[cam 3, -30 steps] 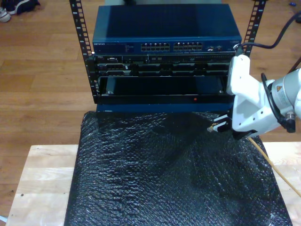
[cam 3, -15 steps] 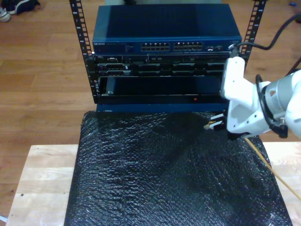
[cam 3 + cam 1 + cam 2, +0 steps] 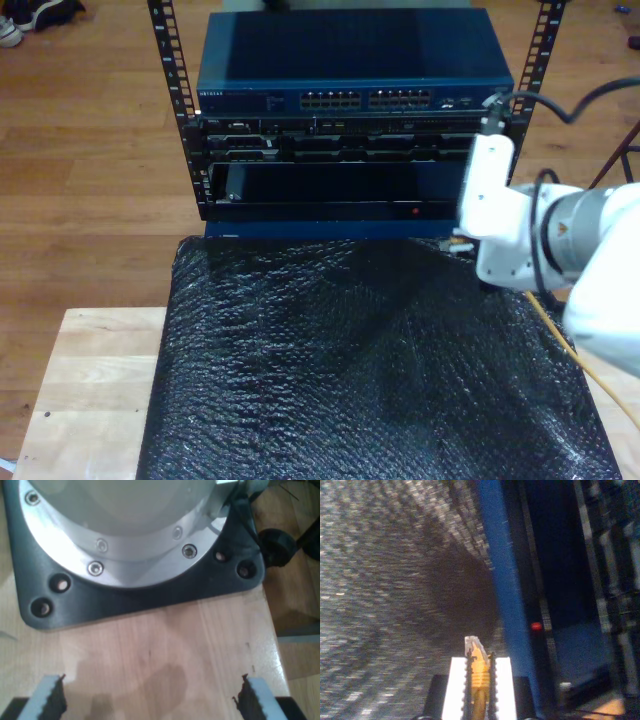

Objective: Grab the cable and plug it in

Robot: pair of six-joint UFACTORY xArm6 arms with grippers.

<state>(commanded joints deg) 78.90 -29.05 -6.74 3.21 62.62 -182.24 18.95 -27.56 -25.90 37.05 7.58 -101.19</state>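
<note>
My second gripper [image 3: 479,662] is shut on the yellow-orange cable [image 3: 480,677], and the clear plug [image 3: 473,645] sticks out past its fingertips. In the exterior view this gripper [image 3: 462,243] hovers at the right, over the far edge of the black mat [image 3: 350,370], just in front of the rack's lower bay [image 3: 340,185]. The cable [image 3: 550,328] trails back toward the near right of that view. The blue network switch [image 3: 355,60], with its rows of ports [image 3: 365,99], sits on top of the rack. My first gripper [image 3: 152,702] is open with nothing between its fingers, above a wooden tabletop [image 3: 165,645].
A red light [image 3: 536,626] glows on the rack front [image 3: 414,211]. Perforated rack rails [image 3: 170,60] rise on both sides of the switch. In the first wrist view a silver arm base [image 3: 125,525] on a black plate [image 3: 150,592] stands close ahead. Pale wooden table [image 3: 90,380] flanks the mat.
My second gripper, holding the cable, has moved away from the camera toward the rack front and a little toward the exterior view's left; the plug now points more at the rack.
</note>
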